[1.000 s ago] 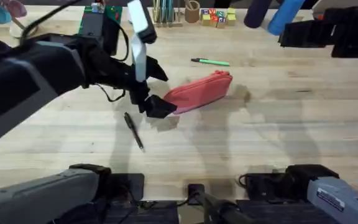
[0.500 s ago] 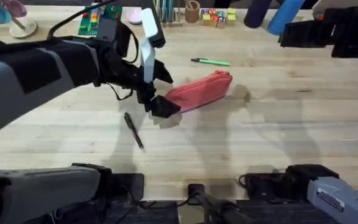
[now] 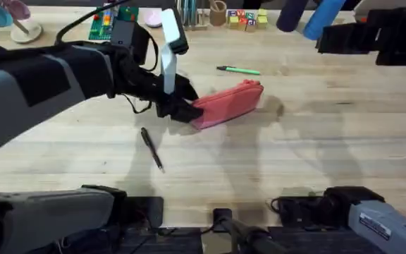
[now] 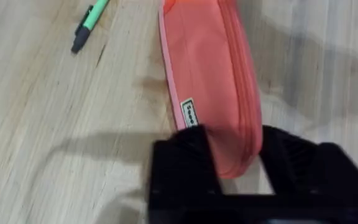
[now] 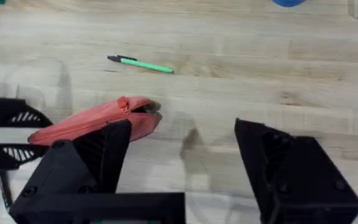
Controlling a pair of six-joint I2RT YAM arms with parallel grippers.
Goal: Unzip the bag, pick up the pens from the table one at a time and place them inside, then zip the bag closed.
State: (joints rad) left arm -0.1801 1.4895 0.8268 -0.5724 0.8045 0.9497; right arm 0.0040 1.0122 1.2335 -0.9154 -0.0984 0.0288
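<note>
The salmon-pink bag [image 3: 228,104] lies slanted on the table [image 3: 316,141], its zipper closed along the top edge [image 4: 244,81]. My left gripper [image 3: 186,110] is at the bag's near-left end. In the left wrist view this gripper [image 4: 238,169] is closing, with that end of the bag [image 4: 210,74] between its black fingers [image 4: 185,171]. The green pen [image 3: 240,70] lies behind the bag, and the black pen [image 3: 152,148] lies in front of it to the left. My right gripper [image 5: 185,168] hangs wide open above the table, right of the bag [image 5: 98,118], holding nothing.
A rack of teal sticks [image 3: 186,13], a wooden cup [image 3: 218,13] and coloured blocks [image 3: 246,19] line the back edge. A green board [image 3: 111,21] sits back left and a blue cylinder [image 3: 323,17] back right. The right arm [image 3: 376,35] hovers over the back right.
My left gripper has been closing on the bag's left end, which now sits between its fingers. The pens, bag and right arm stayed put.
</note>
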